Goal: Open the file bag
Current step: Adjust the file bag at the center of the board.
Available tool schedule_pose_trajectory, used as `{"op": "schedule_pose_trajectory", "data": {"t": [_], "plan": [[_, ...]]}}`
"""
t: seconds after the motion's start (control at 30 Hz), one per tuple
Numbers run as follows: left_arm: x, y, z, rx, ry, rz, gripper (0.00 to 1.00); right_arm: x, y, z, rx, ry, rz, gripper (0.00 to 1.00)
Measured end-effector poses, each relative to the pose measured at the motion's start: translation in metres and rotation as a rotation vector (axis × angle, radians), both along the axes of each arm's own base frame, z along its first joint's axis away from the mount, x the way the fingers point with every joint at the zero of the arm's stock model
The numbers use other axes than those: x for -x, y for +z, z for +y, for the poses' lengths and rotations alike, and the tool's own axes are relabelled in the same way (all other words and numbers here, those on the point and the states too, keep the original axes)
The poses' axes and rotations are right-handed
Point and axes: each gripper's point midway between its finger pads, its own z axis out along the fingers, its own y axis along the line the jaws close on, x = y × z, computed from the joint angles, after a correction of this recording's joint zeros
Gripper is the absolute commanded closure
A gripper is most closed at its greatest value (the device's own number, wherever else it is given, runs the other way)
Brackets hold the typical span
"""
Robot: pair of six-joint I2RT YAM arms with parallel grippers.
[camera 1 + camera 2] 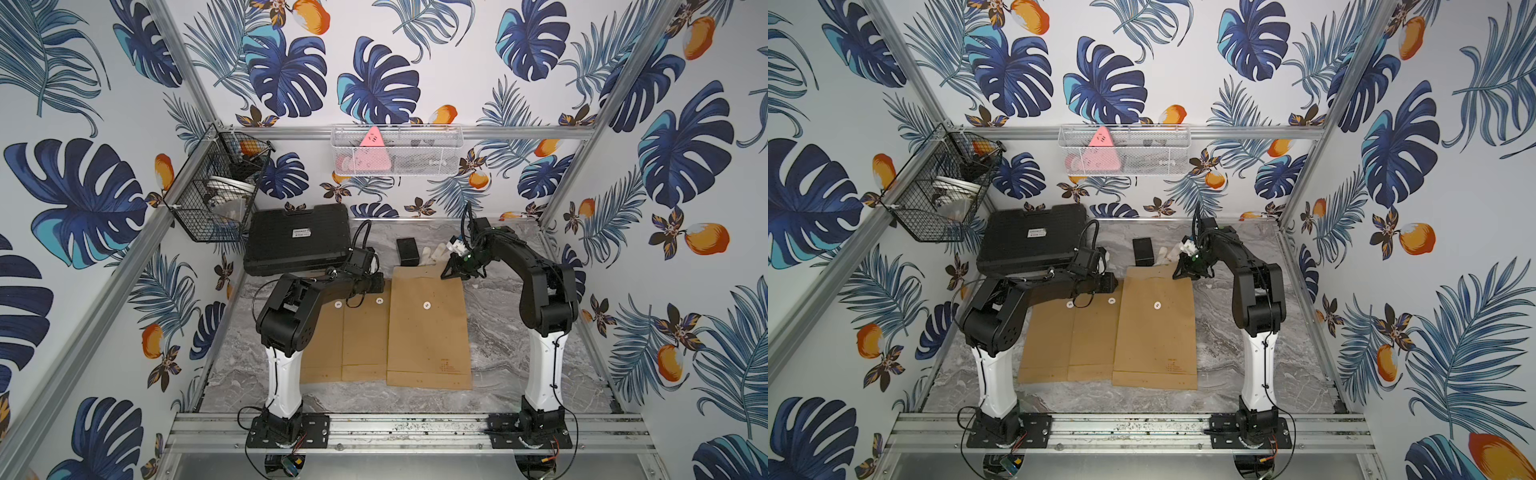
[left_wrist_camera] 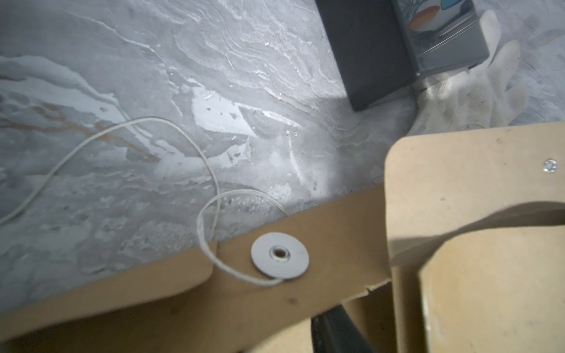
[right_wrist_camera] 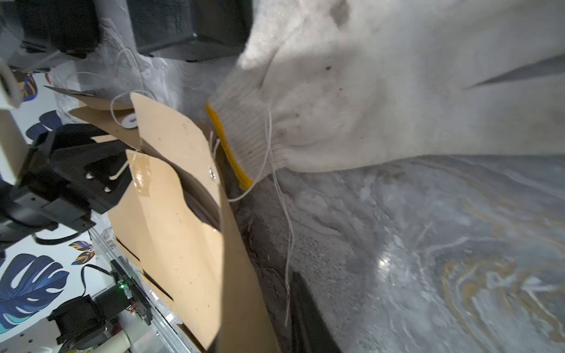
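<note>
**Closing on the opened flap of the right-hand bag**

In both top views three paper bags lie side by side on the grey marbled bench [image 1: 519, 332]. Mine is the brown kraft-paper file bag [image 1: 428, 332] toward 3 o'clock. Its flap [image 1: 415, 276] is turned back toward 12 o'clock, beyond the white closure disc [image 1: 427, 305]. My right tool [image 1: 451, 272] sits at the flap's 3 o'clock corner. My left tool [image 1: 376, 282] hangs low at its 9 o'clock edge, over the middle bag [image 1: 365, 332].

In the left wrist view the flap arches up off the bag. A looped string [image 2: 211, 171] runs under the middle bag's disc [image 2: 279, 255]. Only one dark finger [image 2: 333, 330] shows, so I cannot tell whether this tool is clenched or released.

In the right wrist view my fingers stand apart, grasping nothing. The bag's white tie string [image 3: 287, 244] trails beside one of them.

I judge the bag as good as open. To finish well I should afterwards lift both tools straight up, so no finger snags the string or knocks the flap back down. A white knit glove with a yellow cuff [image 3: 351, 91] lies just beside the flap, and a small black box [image 3: 189, 27] sits next to it, crowding any retreat toward 12 o'clock.
</note>
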Motion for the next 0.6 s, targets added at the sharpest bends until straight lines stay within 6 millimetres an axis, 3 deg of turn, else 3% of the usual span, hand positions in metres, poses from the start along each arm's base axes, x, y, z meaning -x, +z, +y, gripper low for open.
{"op": "schedule_pose_trajectory", "data": {"t": [0.13, 0.27, 0.47, 0.6], "plan": [[-0.004, -0.001, -0.001, -0.001, -0.003, -0.001, 0.61, 0.011, 0.03, -0.002, -0.016, -0.017, -0.079, 1.0], [-0.007, 0.0, -0.002, -0.001, -0.002, -0.001, 0.61, 0.027, 0.06, 0.009, -0.087, 0.009, -0.164, 1.0], [-0.009, 0.0, -0.003, -0.002, 0.004, 0.016, 0.58, 0.066, 0.051, 0.026, -0.156, 0.055, -0.094, 1.0], [-0.009, 0.0, -0.003, 0.0, 0.003, 0.017, 0.58, 0.06, 0.03, 0.026, -0.131, 0.055, -0.055, 1.0]]}}
